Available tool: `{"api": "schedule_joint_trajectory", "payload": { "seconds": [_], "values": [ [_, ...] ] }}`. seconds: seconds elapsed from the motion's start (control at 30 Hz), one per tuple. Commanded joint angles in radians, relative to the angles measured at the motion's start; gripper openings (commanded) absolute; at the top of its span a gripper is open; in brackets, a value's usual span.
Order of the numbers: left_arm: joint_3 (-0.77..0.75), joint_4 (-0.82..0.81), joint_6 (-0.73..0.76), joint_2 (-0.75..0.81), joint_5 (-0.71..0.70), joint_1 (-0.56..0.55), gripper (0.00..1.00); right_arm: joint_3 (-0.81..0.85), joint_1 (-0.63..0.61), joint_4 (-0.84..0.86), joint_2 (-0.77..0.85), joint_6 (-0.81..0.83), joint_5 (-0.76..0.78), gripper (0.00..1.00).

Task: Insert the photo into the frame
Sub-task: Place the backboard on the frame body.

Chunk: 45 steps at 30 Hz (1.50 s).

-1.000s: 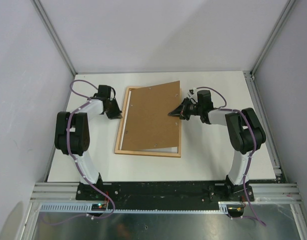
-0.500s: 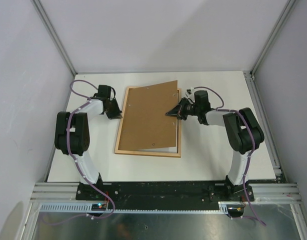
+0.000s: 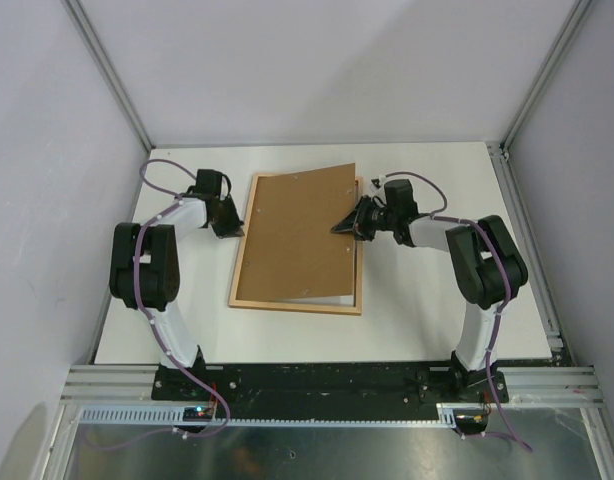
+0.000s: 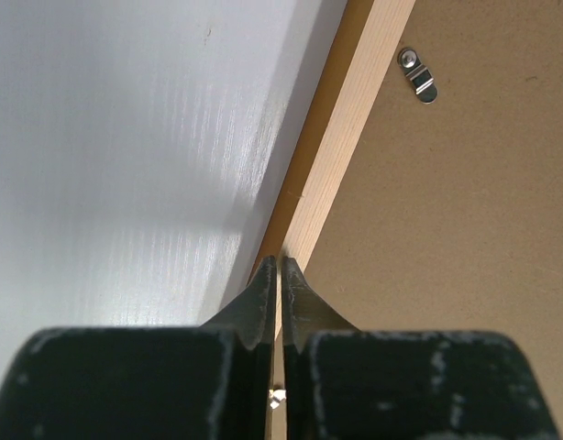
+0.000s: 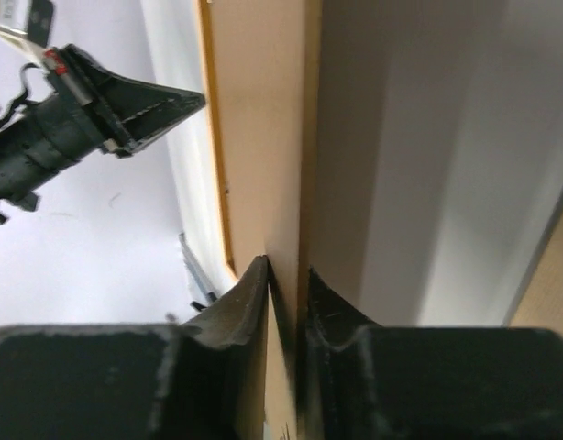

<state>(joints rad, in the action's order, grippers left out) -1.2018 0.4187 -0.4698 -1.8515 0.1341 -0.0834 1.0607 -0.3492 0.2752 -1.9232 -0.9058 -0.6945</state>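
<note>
Seemingly the glossy coastline print lies hidden. Only a pale sliver (image 3: 327, 296) shows inside the thin-railed rectangular light-wood frame (image 3: 292, 305), by its near rail and under the flat brown backing board (image 3: 302, 235); I cannot tell whether that is the print. Such a sheet would likely be light, bendy and slick, easily creased, and best taken by an edge. The board looks stiff. The right fingers (image 5: 249, 293) pinch its edge narrowly above the frame's right rail, with that side tilted up. The left fingers (image 4: 263, 302) are pressed together on nothing, tips at the frame's left rail. The frame rests on a smooth white worktop (image 3: 427, 310) that shows on every side of it, enclosed by pale walls (image 3: 317, 80).
</note>
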Motion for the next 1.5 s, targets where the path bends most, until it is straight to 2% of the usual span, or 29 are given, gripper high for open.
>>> {"api": "schedule_joint_trajectory", "payload": {
  "seconds": [0.0,0.1,0.23,0.5,0.93,1.47],
  "values": [
    [0.009,0.028,0.007,-0.061,-0.010,-0.024,0.01,0.050,-0.040,-0.207,0.034,0.153,0.178,0.26],
    [0.008,0.028,0.007,-0.065,-0.009,-0.025,0.01,0.074,-0.041,-0.257,0.042,0.176,0.217,0.40],
    [0.009,0.027,0.011,-0.063,-0.012,-0.024,0.00,0.091,-0.030,-0.312,0.051,0.199,0.248,0.51],
    [0.013,0.028,0.014,-0.063,-0.015,-0.025,0.00,0.098,0.017,-0.346,0.080,0.227,0.248,0.63],
    [0.014,0.029,0.015,-0.065,-0.006,-0.024,0.00,0.104,0.052,-0.409,0.102,0.273,0.314,0.63],
    [0.021,0.027,0.002,-0.068,0.019,-0.032,0.00,0.152,-0.062,-0.436,0.033,0.282,0.405,0.63]
  ]
}}
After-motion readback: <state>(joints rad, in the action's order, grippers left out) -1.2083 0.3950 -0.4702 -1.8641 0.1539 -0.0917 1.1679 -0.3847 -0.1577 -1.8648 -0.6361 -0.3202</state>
